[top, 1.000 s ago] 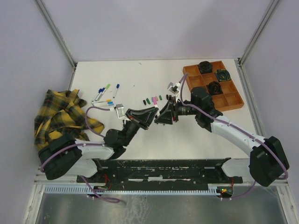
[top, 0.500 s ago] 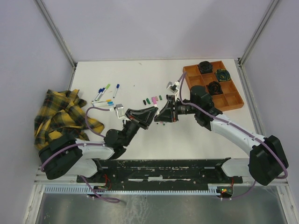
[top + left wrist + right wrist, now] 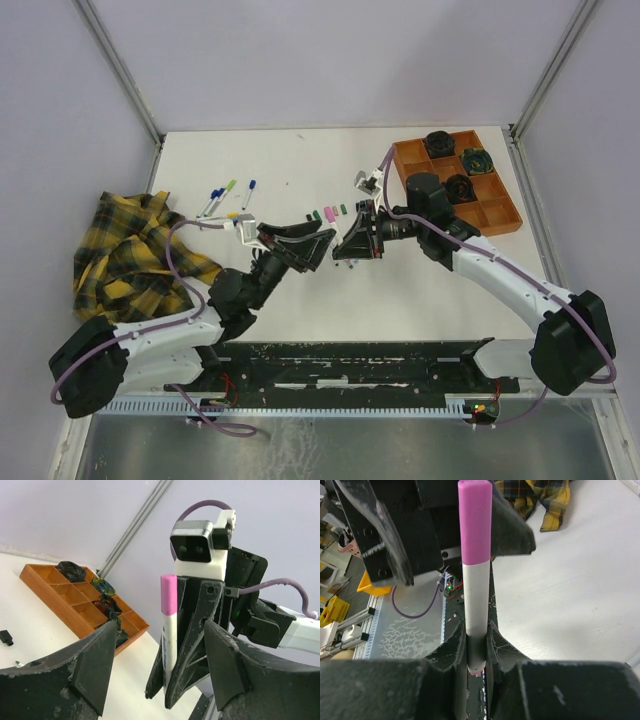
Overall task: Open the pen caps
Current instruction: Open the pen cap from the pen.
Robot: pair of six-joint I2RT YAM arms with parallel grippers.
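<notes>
A white-grey pen (image 3: pixel 475 605) with a pink cap (image 3: pixel 475 520) on its far end stands gripped in my right gripper (image 3: pixel 476 642), which is shut on the barrel's lower end. In the left wrist view the same pen (image 3: pixel 169 650) and its pink cap (image 3: pixel 168 595) sit between the spread fingers of my left gripper (image 3: pixel 159 630), which is open and touches neither. From above, the left gripper (image 3: pixel 320 247) and right gripper (image 3: pixel 342 252) meet tip to tip at mid-table. Several loose pen caps (image 3: pixel 325 213) lie just behind them.
More pens (image 3: pixel 225 195) lie at the left rear beside a yellow plaid cloth (image 3: pixel 135 255). An orange compartment tray (image 3: pixel 500 215) with black round objects stands at the right rear.
My left gripper has opened and let go of the pink-capped pen. The right gripper closed on the barrel and now holds it alone. The left arm shifted slightly.
</notes>
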